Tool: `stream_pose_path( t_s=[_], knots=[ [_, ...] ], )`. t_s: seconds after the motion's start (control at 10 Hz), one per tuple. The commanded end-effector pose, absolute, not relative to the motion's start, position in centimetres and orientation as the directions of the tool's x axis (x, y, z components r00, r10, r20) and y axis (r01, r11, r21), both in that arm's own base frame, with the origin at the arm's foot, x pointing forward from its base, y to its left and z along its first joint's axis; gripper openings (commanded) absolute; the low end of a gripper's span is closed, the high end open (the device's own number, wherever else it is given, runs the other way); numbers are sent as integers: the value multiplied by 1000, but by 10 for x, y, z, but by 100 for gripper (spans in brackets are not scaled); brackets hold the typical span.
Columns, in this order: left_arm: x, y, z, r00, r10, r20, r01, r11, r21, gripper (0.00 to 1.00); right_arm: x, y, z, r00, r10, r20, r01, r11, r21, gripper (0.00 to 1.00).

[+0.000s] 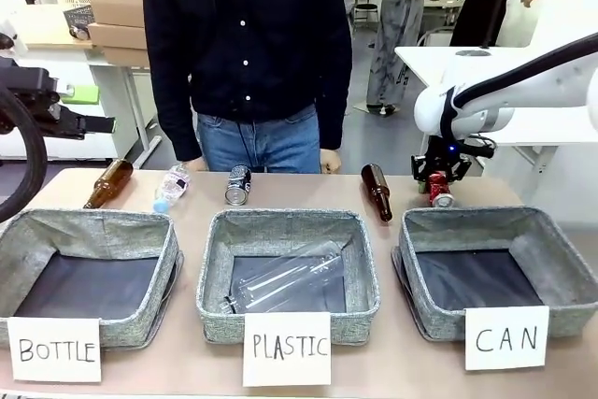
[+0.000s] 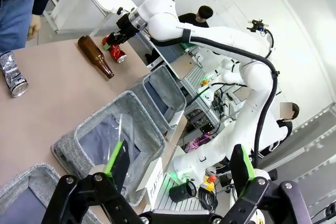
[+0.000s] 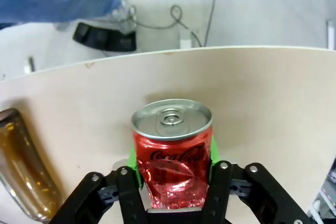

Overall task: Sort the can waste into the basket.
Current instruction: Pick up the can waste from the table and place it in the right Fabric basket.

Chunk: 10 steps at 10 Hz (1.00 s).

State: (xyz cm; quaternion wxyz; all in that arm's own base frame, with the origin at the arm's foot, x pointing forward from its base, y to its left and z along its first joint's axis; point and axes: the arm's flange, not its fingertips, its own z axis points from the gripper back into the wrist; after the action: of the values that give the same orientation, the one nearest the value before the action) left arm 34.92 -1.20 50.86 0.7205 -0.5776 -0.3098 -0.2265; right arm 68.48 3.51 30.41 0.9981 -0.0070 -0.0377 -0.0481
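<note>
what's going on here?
The right gripper has its fingers shut on the red can, low at the table just behind the CAN basket; nothing lies in that basket yet. The silver can lies on the table near the person, who stands at the far side with hands off it. The left gripper is open and holds nothing, up high at the far left.
</note>
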Motion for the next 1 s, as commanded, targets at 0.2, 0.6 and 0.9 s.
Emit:
stream_pose_path(
  t_s=[0.2, 0.6, 0.9],
  knots=[
    [350, -14, 510, 686, 43, 726, 704, 216, -677, 100, 685, 29, 309, 994, -84, 73, 81, 996, 38, 0],
    [350, -14, 510, 686, 43, 726, 704, 216, -677, 100, 678, 30, 323, 993, -76, 90, 72, 996, 53, 0],
    [350, -14, 510, 686, 43, 726, 704, 216, -677, 100, 575, 19, 431, 996, 26, 80, -39, 987, 157, 0]
  ],
)
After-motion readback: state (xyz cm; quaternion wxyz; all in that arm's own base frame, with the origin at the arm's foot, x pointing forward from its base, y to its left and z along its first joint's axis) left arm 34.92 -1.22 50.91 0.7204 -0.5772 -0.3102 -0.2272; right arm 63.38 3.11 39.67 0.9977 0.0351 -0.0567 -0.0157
